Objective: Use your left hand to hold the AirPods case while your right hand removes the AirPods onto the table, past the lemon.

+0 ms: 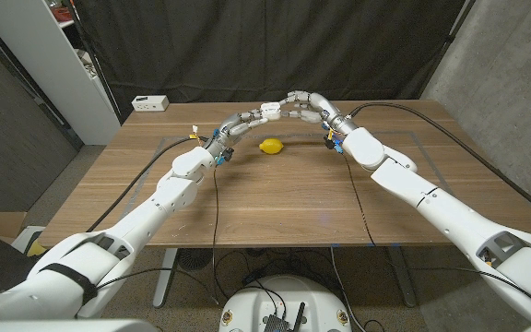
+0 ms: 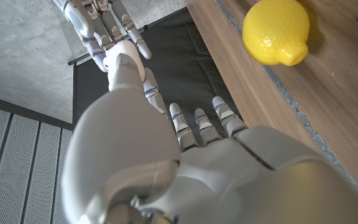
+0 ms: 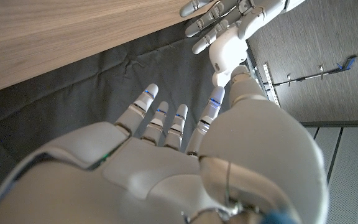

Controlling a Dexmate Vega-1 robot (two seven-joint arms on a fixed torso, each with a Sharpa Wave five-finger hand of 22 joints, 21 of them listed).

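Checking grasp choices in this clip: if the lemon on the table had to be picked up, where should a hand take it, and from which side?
Probably across its thick middle, coming down from above. The lemon lies on its side on the table, with its long axis left to right in the head view. Its ends taper, so fingers there would likely slip.

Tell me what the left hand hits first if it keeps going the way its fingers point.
Most likely the right hand: the left hand points straight at it, fingertips nearly meeting above the wooden table.
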